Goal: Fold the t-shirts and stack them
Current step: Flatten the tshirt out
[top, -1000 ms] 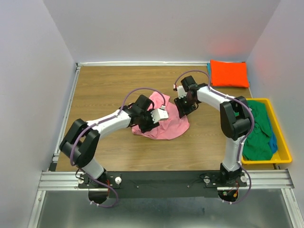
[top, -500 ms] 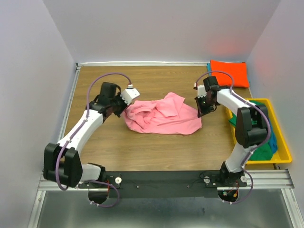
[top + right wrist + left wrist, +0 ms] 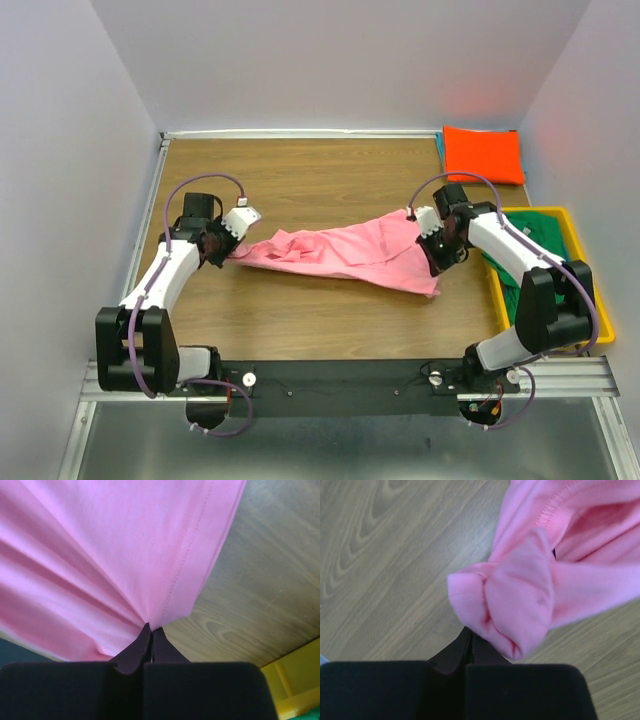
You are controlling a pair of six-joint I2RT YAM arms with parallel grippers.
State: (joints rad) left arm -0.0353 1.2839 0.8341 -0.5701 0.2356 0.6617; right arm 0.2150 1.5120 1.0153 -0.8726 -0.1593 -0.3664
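Pinching one pink t-shirt (image 3: pixel 340 255): left gripper (image 3: pixel 470 634), right gripper (image 3: pixel 151 629).

Top view: high above near edge, looks down over whole bench (image 3: pixel 300 310). Wrist views: very close, angled down (cloth fills both); all share pink t-shirt (image 3: pixel 340 255).

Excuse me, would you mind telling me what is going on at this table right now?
Two robot arms are holding a pink t-shirt stretched out between them over the wooden table. The left gripper is shut on one end and the right gripper on the other. A folded orange t-shirt lies in the far right corner, and a green one sits in the yellow bin.
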